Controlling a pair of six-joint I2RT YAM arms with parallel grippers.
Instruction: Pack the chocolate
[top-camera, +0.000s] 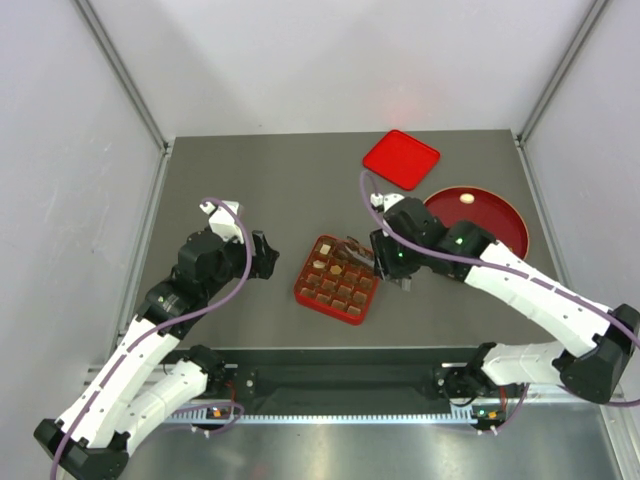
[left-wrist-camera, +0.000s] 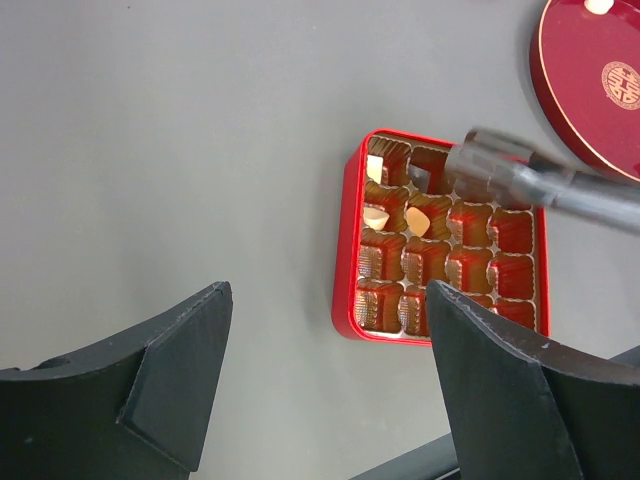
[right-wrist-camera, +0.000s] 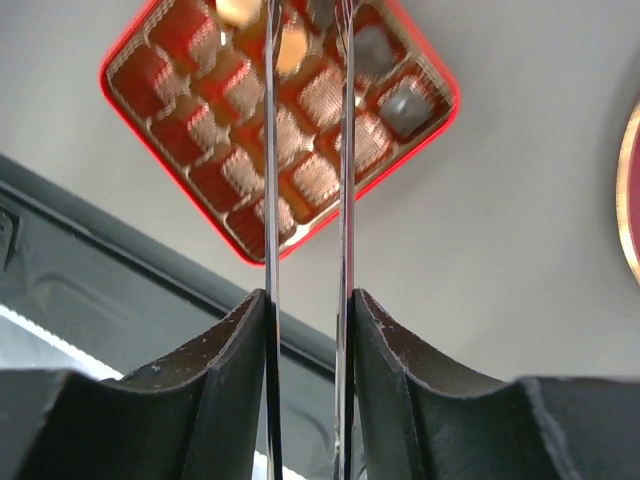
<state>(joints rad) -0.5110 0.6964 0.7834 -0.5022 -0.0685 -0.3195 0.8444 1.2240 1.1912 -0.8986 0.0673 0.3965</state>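
The red gridded tray (top-camera: 337, 281) lies mid-table and holds a few chocolate pieces (top-camera: 333, 268) in its far-left cells. In the left wrist view the tray (left-wrist-camera: 351, 240) holds cream (left-wrist-camera: 376, 217), tan (left-wrist-camera: 418, 222) and dark (left-wrist-camera: 420, 178) pieces. My right gripper (top-camera: 385, 262) is shut on metal tongs (right-wrist-camera: 270, 200), whose blades reach over the tray (right-wrist-camera: 440, 110). The tong tips are cut off, so I cannot tell if they hold a piece. My left gripper (top-camera: 262, 255) is open and empty, left of the tray. One cream piece (top-camera: 466, 199) lies on the round red plate (top-camera: 500, 235).
The flat red square lid (top-camera: 400, 158) lies at the back, behind the round plate. The plate also shows in the left wrist view (left-wrist-camera: 590, 110). The tongs (left-wrist-camera: 530, 182) cross the tray's far right corner there. The dark front rail (right-wrist-camera: 120, 250) runs below the tray.
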